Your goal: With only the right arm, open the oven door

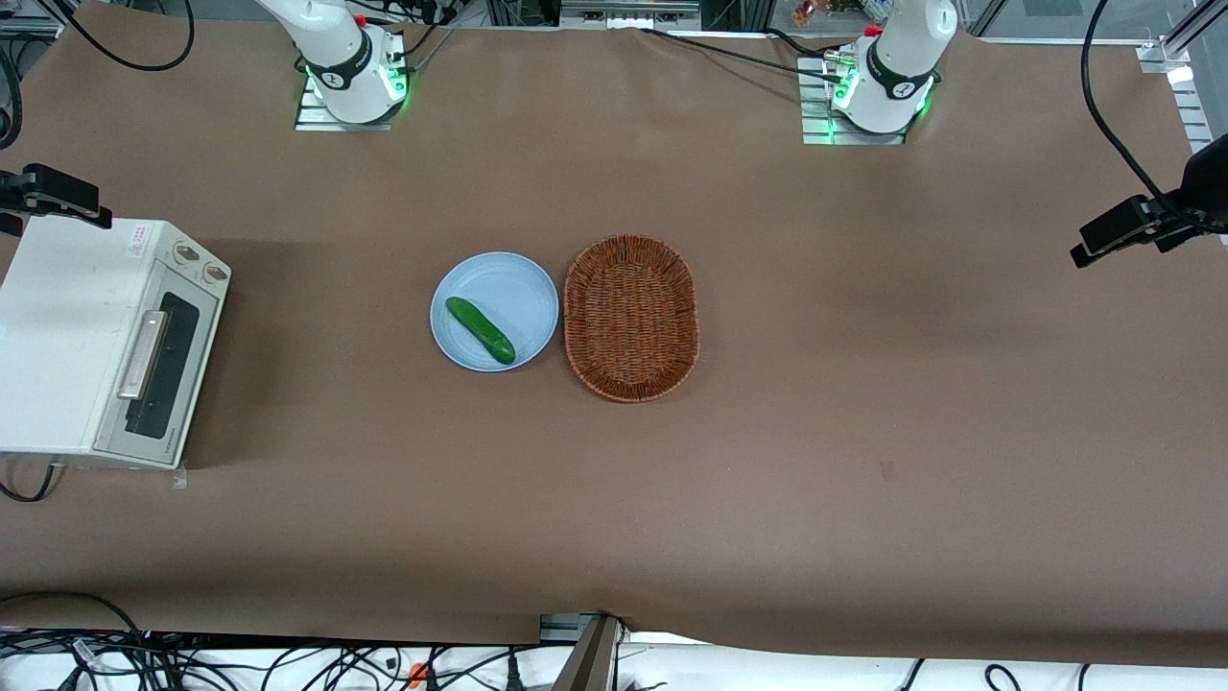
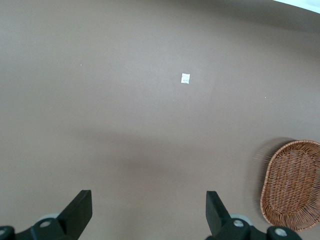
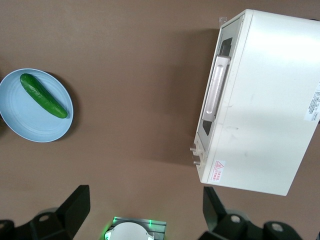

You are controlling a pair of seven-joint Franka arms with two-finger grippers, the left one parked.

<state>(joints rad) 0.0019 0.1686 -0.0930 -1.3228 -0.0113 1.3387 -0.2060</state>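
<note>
While hovering spread and empty, the right arm's black gripper (image 3: 145, 210) is facing the cream-framed dark-glass oven door (image 3: 215, 95) below, silver bar handle (image 3: 216, 89) lying lengthwise.

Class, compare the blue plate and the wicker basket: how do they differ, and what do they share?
The plate is round, smooth, pale blue; the basket is oval, woven, brown. The plate holds a cucumber; the basket holds nothing. Both lie mid-table, side by side. The claw, open, hangs high above the table.

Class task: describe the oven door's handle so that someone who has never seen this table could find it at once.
Find the cream-white oven at the working arm's end of the table. Its shut oven door faces the blue plate. The handle is the silver bar along the dark window, unlike the two round knobs. The gripper hangs open, high above.
</note>
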